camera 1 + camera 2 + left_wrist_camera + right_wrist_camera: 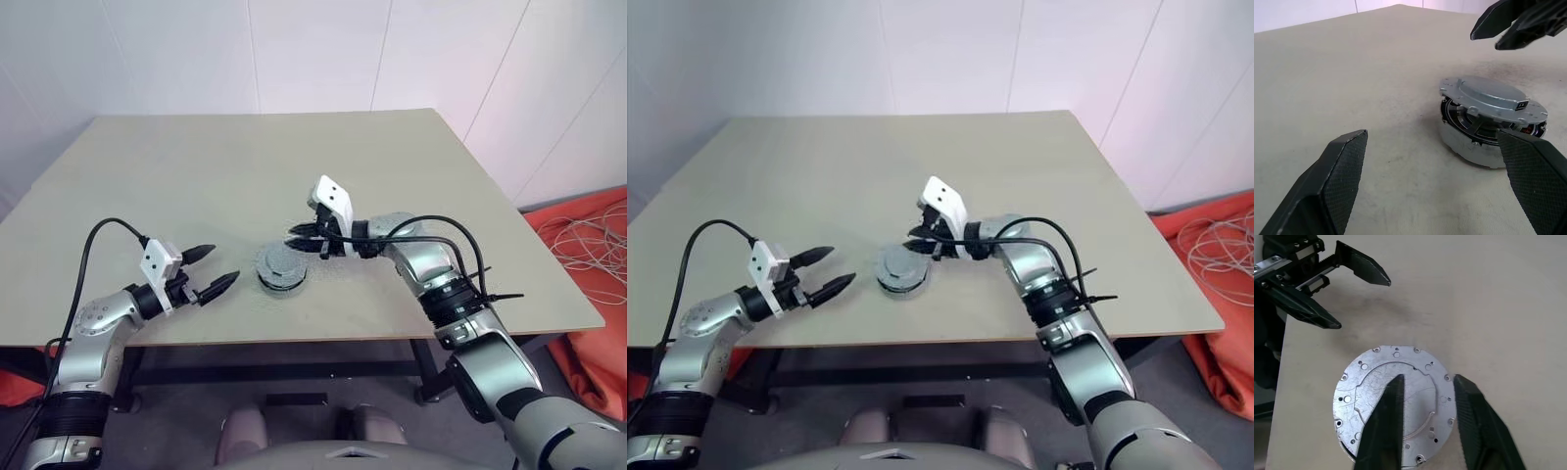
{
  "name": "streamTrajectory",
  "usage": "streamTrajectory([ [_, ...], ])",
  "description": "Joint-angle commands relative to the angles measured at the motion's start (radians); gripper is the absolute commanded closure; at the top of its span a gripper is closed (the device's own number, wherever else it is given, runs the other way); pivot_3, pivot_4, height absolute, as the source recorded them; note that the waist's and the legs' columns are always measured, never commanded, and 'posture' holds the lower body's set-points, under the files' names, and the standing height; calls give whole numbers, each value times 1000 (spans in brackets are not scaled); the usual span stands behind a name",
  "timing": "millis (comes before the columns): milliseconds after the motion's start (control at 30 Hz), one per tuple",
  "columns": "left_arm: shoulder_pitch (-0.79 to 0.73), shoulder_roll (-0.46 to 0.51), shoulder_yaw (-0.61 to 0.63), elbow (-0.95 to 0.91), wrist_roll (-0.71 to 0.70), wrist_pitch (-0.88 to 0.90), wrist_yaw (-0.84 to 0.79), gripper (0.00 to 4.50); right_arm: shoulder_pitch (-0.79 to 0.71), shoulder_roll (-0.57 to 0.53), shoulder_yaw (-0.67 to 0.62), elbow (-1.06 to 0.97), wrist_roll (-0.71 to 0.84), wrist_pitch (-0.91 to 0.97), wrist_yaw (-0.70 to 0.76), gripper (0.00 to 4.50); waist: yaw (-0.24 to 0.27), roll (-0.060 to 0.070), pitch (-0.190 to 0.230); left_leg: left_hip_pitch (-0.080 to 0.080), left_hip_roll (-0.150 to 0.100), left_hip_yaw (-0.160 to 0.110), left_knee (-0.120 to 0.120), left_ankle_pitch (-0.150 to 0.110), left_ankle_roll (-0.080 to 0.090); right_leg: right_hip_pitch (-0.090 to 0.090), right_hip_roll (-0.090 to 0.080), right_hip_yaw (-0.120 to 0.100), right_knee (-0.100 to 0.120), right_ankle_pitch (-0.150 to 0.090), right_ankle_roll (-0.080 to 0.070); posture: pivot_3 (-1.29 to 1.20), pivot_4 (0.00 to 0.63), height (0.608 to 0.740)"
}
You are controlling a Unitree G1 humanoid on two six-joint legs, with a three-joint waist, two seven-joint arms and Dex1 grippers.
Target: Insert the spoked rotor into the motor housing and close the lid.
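The motor housing (1469, 147) stands on the table near its front edge, between my two grippers. The lid (1488, 95), plain grey side up, lies on top of it, slightly tilted, with a gap on the side facing my left gripper. The spoked rotor is hidden. My left gripper (223, 264) is open and empty, a short way left of the housing and pointing at it. My right gripper (294, 239) hovers just above the lid's (1366, 382) right edge. Its fingers (1386, 416) stand apart with nothing between them.
The beige table (196, 176) reaches far back behind the housing. Its front edge (294, 338) runs close below the grippers. Orange cloth and loose cables (588, 235) lie on the floor at the right.
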Motion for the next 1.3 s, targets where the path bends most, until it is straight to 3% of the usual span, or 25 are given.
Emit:
streamTrajectory([
  [33,-4,2,10,-18,-8,-9,4,0,-44,8,1,19,5,-60,31,1503,0,0,0,0,0,0,0,0,0,0,0,0,0,0,0,0,0,740],
  [167,0,5,13,-22,-8,-12,5,0,-64,21,16,75,3,-116,77,56,0,0,0,0,0,0,0,0,0,0,0,0,0,0,0,0,0,740],
  [1067,-14,29,19,-37,-14,2,5,0,-109,130,0,460,-68,-403,77,56,-2,0,0,0,0,0,0,0,0,0,0,0,2,0,-1,0,0,740],
  [1167,-15,31,20,-36,-13,0,5,0,-110,131,-5,471,-72,-410,79,587,-1,0,0,0,0,0,1,0,0,0,0,0,2,0,-1,0,0,740],
  [1233,-16,31,19,-36,-13,-1,5,0,-108,127,-8,464,-68,-405,90,1259,-1,0,0,0,0,0,0,0,0,0,0,0,2,0,-1,0,0,740],
  [1300,-13,30,20,-36,-14,-2,6,0,-106,121,-10,446,-62,-392,107,1328,-1,0,0,0,0,0,1,0,0,0,0,0,2,0,-1,0,0,740],
])
